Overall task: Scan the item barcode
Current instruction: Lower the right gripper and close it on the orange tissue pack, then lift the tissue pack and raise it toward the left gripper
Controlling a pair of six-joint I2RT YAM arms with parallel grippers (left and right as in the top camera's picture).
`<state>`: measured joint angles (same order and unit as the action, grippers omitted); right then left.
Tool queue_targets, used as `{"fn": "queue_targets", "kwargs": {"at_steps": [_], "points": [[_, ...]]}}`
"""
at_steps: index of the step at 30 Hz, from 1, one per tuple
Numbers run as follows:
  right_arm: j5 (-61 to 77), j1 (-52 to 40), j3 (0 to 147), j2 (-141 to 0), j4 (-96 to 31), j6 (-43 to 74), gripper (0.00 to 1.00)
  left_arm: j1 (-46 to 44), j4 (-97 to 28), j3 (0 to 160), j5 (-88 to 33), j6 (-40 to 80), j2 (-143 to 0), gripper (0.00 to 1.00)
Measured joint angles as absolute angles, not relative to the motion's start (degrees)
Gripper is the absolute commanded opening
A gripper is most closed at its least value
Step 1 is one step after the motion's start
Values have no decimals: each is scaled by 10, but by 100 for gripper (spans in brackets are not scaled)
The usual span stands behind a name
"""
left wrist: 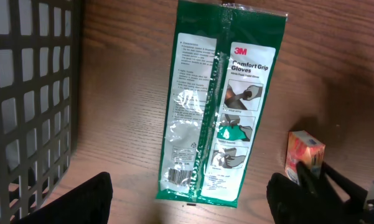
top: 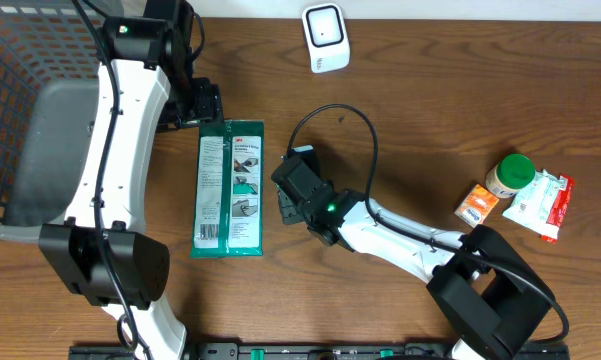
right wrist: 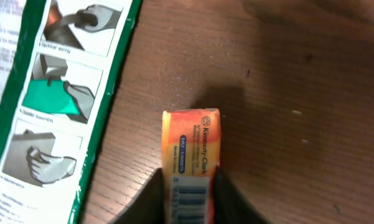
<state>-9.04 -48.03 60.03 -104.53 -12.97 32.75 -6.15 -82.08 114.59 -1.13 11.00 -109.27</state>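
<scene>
The right gripper [right wrist: 189, 198] pinches the small orange cardboard box [right wrist: 191, 143] just beside the flat green plastic glove packet [top: 231, 187] on the brown wooden table [top: 430, 110], the left gripper [left wrist: 190, 202] hangs spread above, so the grasp seems made and showing the barcode to the white scanner [top: 325, 37] remains

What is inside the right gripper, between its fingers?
An orange box, with the top of a barcode showing. The right gripper is shut on its two sides. The box's lower part is out of the frame, and from overhead the gripper covers it wholly.
</scene>
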Motion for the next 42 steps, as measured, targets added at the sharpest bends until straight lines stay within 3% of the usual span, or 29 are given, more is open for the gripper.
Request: {"fn": "queue_targets", "kwargs": {"at_steps": [9, 13, 15, 18, 25, 33, 42], "points": [[-89, -478, 602, -1023, -178, 326, 1, -61, -820, 1146, -56, 87, -1093, 80], [-71, -456, 601, -939, -203, 326, 1, -61, -808, 1146, -160, 24, -1093, 80], [-47, -432, 601, -877, -207, 323, 1, -61, -808, 1146, -238, -21, -1093, 92], [13, -382, 602, -784, -211, 313, 1, -61, -807, 1146, -364, -70, -1093, 93], [175, -248, 602, -642, -237, 305, 1, -61, -773, 1146, -583, -122, -1093, 72], [325, -147, 602, -594, -215, 304, 1, -67, -754, 1146, -782, -218, -1093, 68], [425, -122, 602, -598, -139, 330, 1, -142, -662, 1146, -831, -257, -1093, 67]]}}
